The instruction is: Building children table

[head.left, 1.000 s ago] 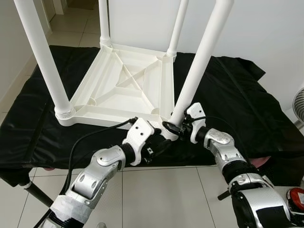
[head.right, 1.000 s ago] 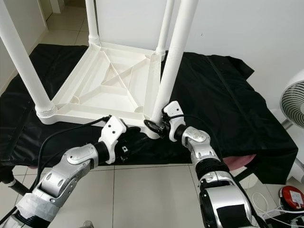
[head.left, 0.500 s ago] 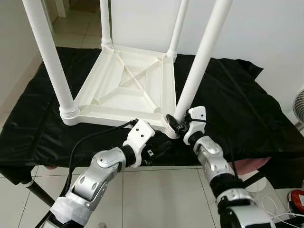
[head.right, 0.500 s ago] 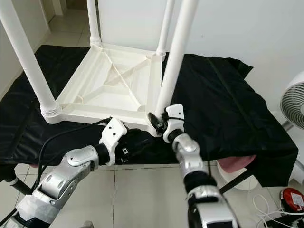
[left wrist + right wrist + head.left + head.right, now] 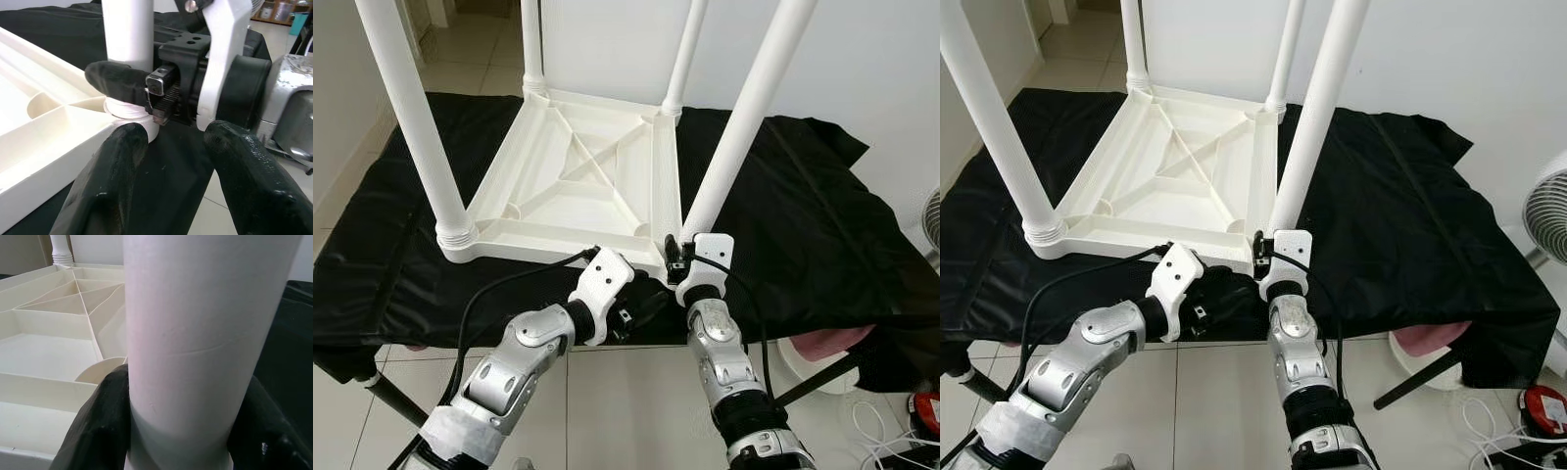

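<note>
The white children's table lies upside down on a black cloth straight ahead of me, ribbed underside up, its four legs standing up from the corners. The cloth covers a low surface over pale floor tiles.

My right gripper is at the table's near corner, at about 1 o'clock from me. Its two black fingers clasp the base of the near-right leg, one on either side of the white tube just above its threaded collar, as my right wrist view shows. That leg leans a little toward 1 o'clock as it rises.

My left gripper sits just below the same corner, at about 12 o'clock, over the cloth's front edge. Its fingers are spread wide with nothing between them, pointing at the leg's collar and at my right gripper; one fingertip is near the table's rim, though I cannot tell if it touches
</note>
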`<state>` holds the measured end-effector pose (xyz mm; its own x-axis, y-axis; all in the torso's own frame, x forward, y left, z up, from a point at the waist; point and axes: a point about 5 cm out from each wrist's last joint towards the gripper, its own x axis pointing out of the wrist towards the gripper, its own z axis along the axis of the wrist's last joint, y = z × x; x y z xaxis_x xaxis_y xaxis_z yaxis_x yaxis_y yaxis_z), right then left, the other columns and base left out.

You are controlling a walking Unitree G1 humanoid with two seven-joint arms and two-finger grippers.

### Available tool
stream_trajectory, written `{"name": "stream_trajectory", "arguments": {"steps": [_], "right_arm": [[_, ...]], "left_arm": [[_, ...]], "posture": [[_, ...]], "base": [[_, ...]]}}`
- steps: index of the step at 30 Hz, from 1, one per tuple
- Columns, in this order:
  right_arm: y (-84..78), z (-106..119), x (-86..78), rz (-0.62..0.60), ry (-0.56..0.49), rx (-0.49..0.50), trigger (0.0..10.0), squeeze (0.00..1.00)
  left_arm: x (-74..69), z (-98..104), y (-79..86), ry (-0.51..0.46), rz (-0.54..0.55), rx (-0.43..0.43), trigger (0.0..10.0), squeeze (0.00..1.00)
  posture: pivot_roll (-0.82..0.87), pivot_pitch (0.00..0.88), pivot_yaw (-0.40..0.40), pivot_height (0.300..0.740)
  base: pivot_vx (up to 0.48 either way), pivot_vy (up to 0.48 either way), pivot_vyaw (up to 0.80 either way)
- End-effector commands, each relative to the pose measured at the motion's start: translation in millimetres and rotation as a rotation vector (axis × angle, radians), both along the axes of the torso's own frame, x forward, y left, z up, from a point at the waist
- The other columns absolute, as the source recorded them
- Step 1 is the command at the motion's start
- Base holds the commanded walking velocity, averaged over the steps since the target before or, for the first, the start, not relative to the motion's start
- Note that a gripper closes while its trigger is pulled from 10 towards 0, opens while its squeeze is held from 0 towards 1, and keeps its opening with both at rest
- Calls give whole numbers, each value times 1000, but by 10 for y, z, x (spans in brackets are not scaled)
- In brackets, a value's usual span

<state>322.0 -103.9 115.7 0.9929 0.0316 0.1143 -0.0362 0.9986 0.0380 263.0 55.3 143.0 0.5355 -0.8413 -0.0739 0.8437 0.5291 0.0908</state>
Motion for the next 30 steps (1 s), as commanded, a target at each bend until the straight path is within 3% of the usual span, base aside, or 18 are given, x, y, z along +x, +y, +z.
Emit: {"name": "stream_trajectory", "arguments": {"steps": [1, 2, 6, 10, 11, 12, 14, 17, 24, 30], "right_arm": [[-48, -67, -33, -4, 25, -45, 10000, 490], [-45, -61, -40, -10, 24, -47, 10000, 1000], [-50, -45, -56, 5, 13, -33, 10000, 1000], [-101, -26, -41, 97, -9, -12, 10000, 1000], [-119, -29, -30, 147, -3, -3, 10000, 835], [-130, -29, -23, 183, 3, -2, 10000, 0], [-150, -35, -8, 235, 19, -6, 10000, 0], [-262, -34, 60, 410, 44, -108, 10000, 0], [-382, 67, 182, 536, 40, -202, 10000, 0], [-348, 125, 274, 645, 54, -244, 10000, 0]], "left_arm": [[-34, 3, -41, 0, -63, 6, 10000, 0], [-32, 5, -39, 0, -62, 6, 10000, 0], [-29, 5, -34, -1, -57, 5, 10000, 0], [-44, -3, -38, 1, -56, 3, 10000, 0], [-48, -3, -42, 1, -58, 3, 10000, 0], [-49, -3, -44, 1, -59, 3, 10000, 0], [-48, -2, -45, 1, -60, 3, 10000, 0], [-42, 2, -39, 0, -60, 3, 10000, 0], [-26, 14, -36, -1, -60, 3, 10000, 0], [2, 36, -38, -7, -58, 3, 10000, 0]], "posture": [[42, 0, -96, 740], [44, 0, -99, 740], [45, 0, -102, 740], [42, 0, -103, 740], [40, 0, -102, 740], [40, 0, -102, 740], [39, 0, -99, 740], [38, 0, -97, 740], [32, 0, -86, 740], [41, 0, -82, 740]], "base": [[0, 0, 0], [0, 0, 0], [0, 0, 0], [0, 0, 0], [0, 0, 0], [0, 0, 0], [0, 0, 0], [0, 0, 0], [0, 0, 0], [0, 0, 0]]}}
